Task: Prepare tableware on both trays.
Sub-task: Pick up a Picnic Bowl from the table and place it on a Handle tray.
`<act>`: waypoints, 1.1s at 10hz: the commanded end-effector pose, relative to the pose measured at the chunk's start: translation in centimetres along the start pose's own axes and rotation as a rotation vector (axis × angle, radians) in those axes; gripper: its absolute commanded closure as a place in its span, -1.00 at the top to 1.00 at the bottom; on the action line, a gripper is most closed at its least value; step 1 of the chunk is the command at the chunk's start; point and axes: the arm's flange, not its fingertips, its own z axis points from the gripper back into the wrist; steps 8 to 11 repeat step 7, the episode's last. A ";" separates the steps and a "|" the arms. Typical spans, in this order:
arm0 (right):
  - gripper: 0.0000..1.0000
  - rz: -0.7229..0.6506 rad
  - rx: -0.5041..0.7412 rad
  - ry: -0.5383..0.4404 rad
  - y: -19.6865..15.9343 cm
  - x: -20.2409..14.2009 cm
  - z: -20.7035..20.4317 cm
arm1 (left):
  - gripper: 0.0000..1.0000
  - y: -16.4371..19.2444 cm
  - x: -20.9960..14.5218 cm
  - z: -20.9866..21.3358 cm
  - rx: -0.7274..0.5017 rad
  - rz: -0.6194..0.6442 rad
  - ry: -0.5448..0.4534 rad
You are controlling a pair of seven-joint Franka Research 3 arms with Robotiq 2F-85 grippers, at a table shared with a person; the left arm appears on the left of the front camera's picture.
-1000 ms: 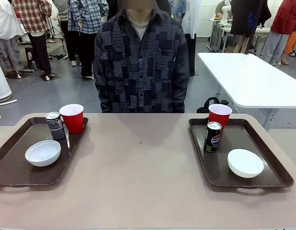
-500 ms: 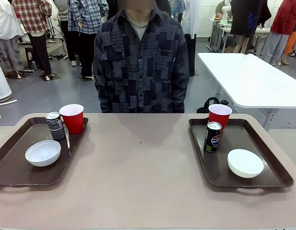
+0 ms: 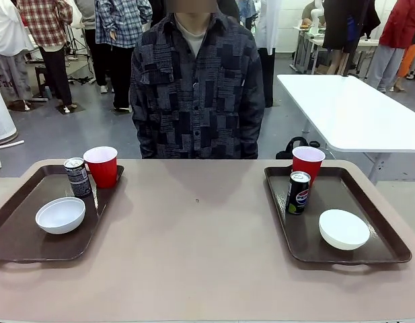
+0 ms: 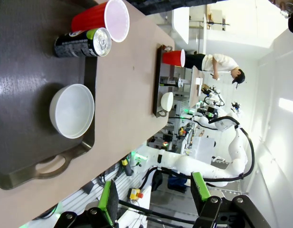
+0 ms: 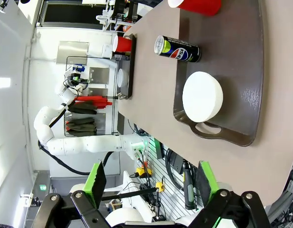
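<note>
The left gripper (image 4: 153, 199) stands off the near edge of the table with its green-padded fingers spread fairly wide and nothing between them. The right gripper (image 5: 151, 183) does the same on its side, jaws fully wide and empty, well back from the tableware.

On the left tray (image 3: 19, 235) an upright white bowl (image 3: 60, 214) sits toward the near end, its hollow bare. Behind it the slim black can (image 3: 77, 176) stands just beside a red cup (image 3: 101, 165) at the tray's far right corner; the left wrist view shows the cup's white inside with nothing in it.

On the right tray (image 3: 375, 242) the second white bowl (image 3: 344, 229) stands upright, its open side up. The Pepsi can (image 3: 298, 192) stands toward the tray's far left, and the other red cup (image 3: 308, 162) stands just behind it at the far rim.

The trays lie well apart on a beige table (image 3: 200, 256), with bare tabletop between them. A person in a dark patterned shirt (image 3: 197, 87) stands at the far edge, arms down. Behind them is grey floor, a white table (image 3: 348, 111) to the right, and other people farther off.
</note>
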 end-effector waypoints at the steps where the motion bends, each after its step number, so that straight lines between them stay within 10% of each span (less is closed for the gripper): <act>1: 1.00 0.004 0.007 0.000 0.0 -0.2 0.0 | 0.63 -0.3 -0.1 0.3 0.001 0.007 0.007; 11: 1.00 0.004 0.007 0.000 0.0 -0.2 0.0 | 0.63 -0.3 -0.1 0.3 0.001 0.007 0.007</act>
